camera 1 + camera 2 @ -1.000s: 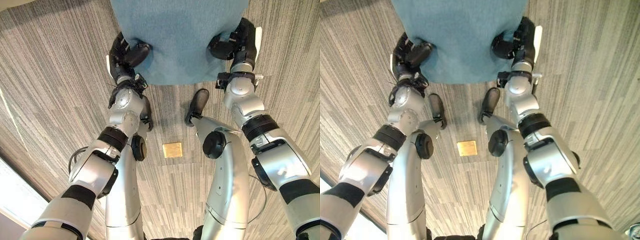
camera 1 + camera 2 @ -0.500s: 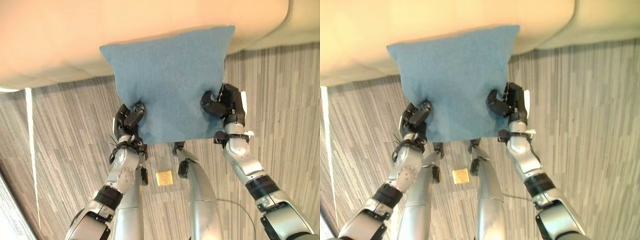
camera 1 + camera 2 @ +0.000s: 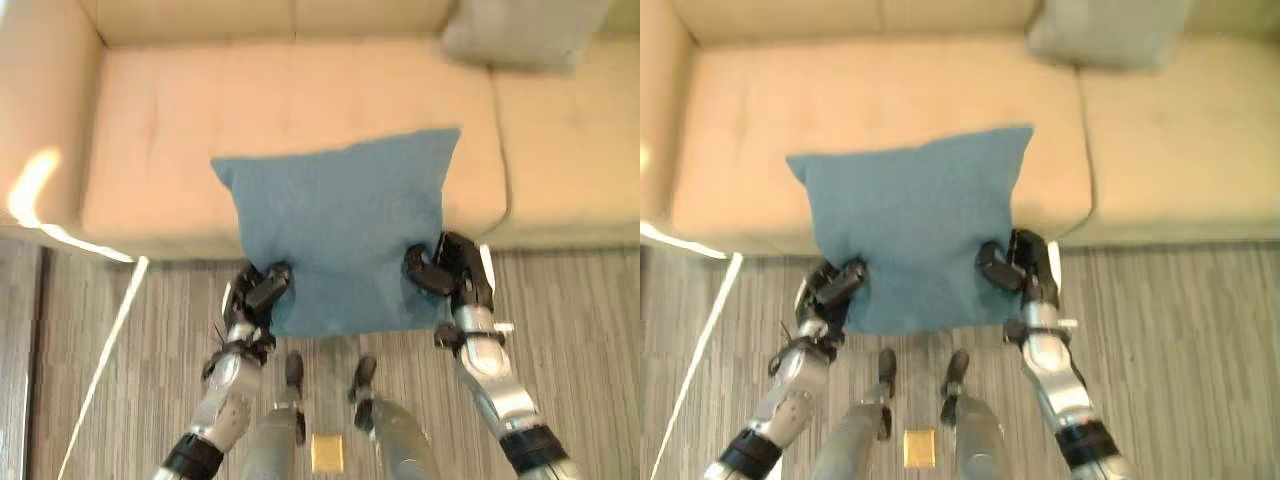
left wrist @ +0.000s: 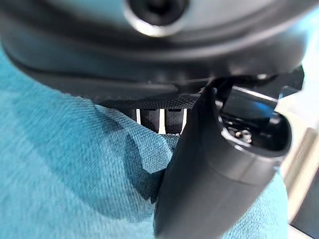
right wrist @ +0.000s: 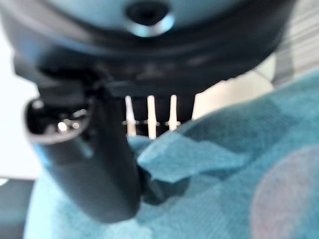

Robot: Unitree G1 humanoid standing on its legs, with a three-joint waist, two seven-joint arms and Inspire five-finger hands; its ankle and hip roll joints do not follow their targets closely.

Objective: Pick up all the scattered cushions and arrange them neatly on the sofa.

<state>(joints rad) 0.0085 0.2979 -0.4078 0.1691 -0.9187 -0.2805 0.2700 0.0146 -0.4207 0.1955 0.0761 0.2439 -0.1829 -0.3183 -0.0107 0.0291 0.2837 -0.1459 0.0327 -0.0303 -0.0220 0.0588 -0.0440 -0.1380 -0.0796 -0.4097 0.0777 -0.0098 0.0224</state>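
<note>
I hold a blue cushion (image 3: pixel 340 235) up in the air in front of a beige sofa (image 3: pixel 180 110). My left hand (image 3: pixel 257 292) is shut on its lower left corner, thumb pressed into the fabric (image 4: pixel 75 164). My right hand (image 3: pixel 447 272) is shut on its lower right corner, pinching a fold of the cloth (image 5: pixel 199 154). The cushion's upper half overlaps the front of the sofa's left seat. A grey cushion (image 3: pixel 525 30) lies at the back of the sofa, between its two seats.
The sofa has a left armrest (image 3: pixel 30 110) and a right seat (image 3: pixel 570 150). Striped grey carpet (image 3: pixel 590 340) runs in front of it. A small brass floor plate (image 3: pixel 327 452) sits in the carpet below the cushion.
The camera has tilted up, so the sofa seat and the grey cushion have come into view. Both hands keep their hold on the blue cushion, now nearer the seat.
</note>
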